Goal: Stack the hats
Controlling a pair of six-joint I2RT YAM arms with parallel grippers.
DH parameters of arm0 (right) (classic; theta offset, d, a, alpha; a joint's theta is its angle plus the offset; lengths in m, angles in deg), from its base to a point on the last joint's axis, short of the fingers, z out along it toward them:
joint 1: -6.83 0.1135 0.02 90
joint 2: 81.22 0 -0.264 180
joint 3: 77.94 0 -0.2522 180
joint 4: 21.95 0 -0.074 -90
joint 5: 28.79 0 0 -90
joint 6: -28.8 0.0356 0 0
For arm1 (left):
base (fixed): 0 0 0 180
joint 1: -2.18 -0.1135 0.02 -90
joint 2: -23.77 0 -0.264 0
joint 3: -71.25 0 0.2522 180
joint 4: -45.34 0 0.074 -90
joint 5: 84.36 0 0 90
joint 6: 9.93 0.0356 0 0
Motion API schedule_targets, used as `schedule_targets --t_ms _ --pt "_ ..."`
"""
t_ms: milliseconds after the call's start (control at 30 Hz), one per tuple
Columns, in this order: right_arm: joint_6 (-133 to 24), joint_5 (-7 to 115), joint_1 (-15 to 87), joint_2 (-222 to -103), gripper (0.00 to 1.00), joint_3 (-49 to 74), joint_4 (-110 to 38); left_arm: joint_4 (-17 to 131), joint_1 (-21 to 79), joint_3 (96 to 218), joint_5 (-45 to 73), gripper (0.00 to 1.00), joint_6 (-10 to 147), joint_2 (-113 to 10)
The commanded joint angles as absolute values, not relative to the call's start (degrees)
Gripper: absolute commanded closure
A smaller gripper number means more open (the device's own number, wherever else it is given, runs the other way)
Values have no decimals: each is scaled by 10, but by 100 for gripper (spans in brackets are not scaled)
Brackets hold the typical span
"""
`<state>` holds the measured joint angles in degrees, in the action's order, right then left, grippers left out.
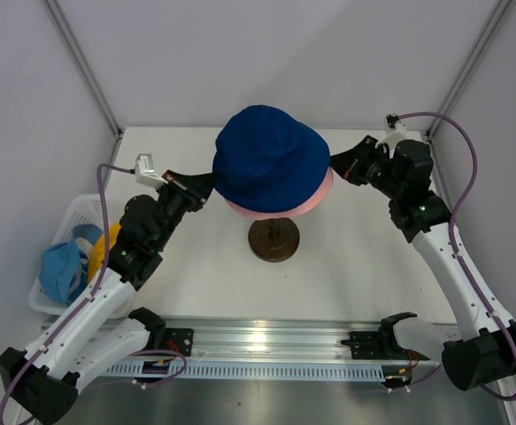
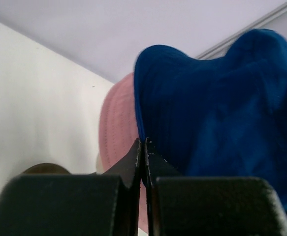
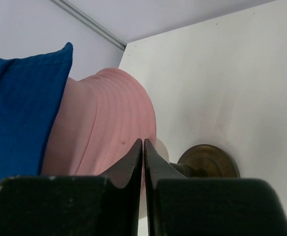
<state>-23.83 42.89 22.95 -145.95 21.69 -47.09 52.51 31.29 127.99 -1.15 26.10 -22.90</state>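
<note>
A navy blue hat [image 1: 271, 159] sits on top of a pink hat [image 1: 325, 193], both on the mannequin head, of which only the stand shows. My left gripper [image 1: 211, 182] is at the navy hat's left brim, shut, with the brim's edge [image 2: 139, 123] running into the jaws [image 2: 143, 142]. My right gripper [image 1: 334, 165] is at the right side, shut, its tips [image 3: 143, 141] just in front of the pink hat [image 3: 109, 123]; the navy hat [image 3: 20, 108] lies further left. A light blue hat [image 1: 61, 270] and a yellow-orange hat [image 1: 107, 246] lie in the basket.
The dark round base [image 1: 273, 241] of the stand is on the white table, below the hats. A white basket [image 1: 63, 221] sits off the table's left edge beside the left arm. Tent poles rise at the back corners. A metal rail [image 1: 266, 341] runs along the front.
</note>
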Motion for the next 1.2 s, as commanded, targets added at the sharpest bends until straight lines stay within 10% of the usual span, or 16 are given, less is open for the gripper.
schedule_targets --t_ms 0,133,300,1167 --pt "-235 432 213 -1435 93 205 -448 436 307 1286 17 99 272 -225" --pt "-212 417 201 -1412 60 201 -423 397 307 1268 37 99 246 -233" --pt "-204 433 199 -1404 52 180 -411 334 307 1240 52 99 220 -247" --pt "-77 341 221 -1452 50 222 -281 274 307 1226 48 99 202 -271"
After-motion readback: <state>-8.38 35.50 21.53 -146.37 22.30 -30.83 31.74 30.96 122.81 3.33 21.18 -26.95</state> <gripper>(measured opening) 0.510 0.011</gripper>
